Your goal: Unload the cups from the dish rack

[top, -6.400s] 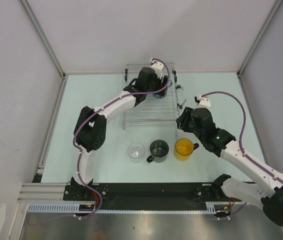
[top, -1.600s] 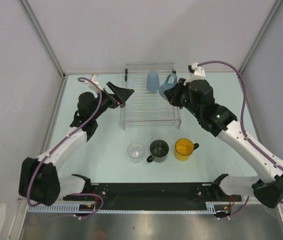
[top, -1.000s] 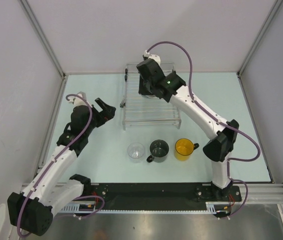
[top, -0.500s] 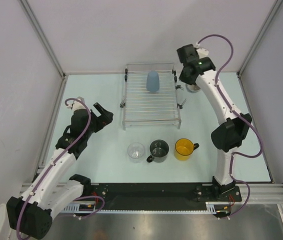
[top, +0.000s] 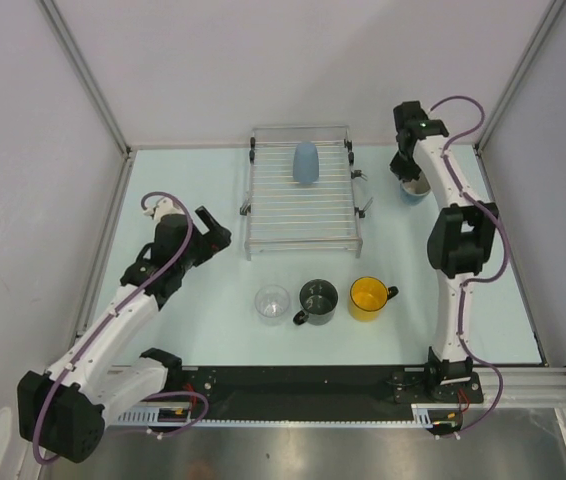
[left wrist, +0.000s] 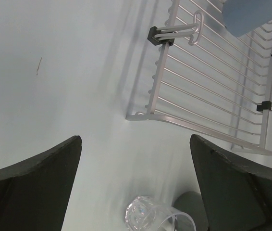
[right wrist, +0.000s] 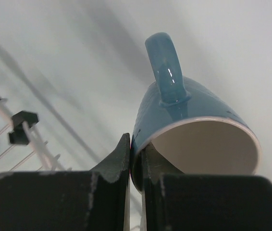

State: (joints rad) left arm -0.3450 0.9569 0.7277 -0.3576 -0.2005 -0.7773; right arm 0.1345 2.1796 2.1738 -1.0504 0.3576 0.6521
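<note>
Since the right gripper [right wrist: 136, 150] pinches the blue handled mug [right wrist: 193, 120] by its rim, one finger inside the wall and one outside, the mug hangs mouth toward the wrist. My read is that it's set to go down on its base. It's just right of the dish rack [top: 300, 205], off the far right corner. Can't tell if the base touches the table [top: 193, 180]. Long axis is near vertical, slightly tilted; the handle sticks out sideways, about a quarter turn round from the pinch.

Pale blue handleless cup [top: 305, 162] is the only cup on the rack, at the far end. No mouth shows from above — inverted or lying, can't tell. Clear glass tumbler [top: 273, 302], dark grey mug [top: 317, 298] and yellow mug [top: 368, 297] stand mouth-up in a row in front of the rack. Left gripper [top: 213, 232] hangs left of the rack, jaws wide, nothing in them — likely parked out of the way.
</note>
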